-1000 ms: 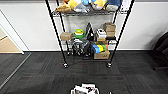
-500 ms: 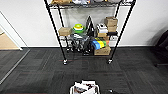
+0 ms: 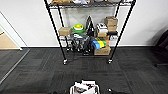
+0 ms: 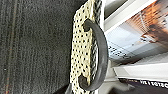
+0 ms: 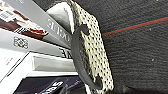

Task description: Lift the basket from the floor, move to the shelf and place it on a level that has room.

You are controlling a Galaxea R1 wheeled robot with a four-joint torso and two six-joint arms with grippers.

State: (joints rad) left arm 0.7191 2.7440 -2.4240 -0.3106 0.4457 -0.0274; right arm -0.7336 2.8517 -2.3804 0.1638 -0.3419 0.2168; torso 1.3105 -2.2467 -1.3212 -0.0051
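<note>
end effector beside woven checkered basket (curved dark handle)

Left wrist view. End wall of the basket: cream weave dotted with dark checks, seen close. A dark curved handle arcs off that wall, both ends fixed to it, the bow standing clear of the weave. Inside the basket: printed boxes lying packed together, white edges, one with an orange-brown picture panel. Beside the basket: dark grey carpet with fine ribbed pile and a faint reddish line.
</note>
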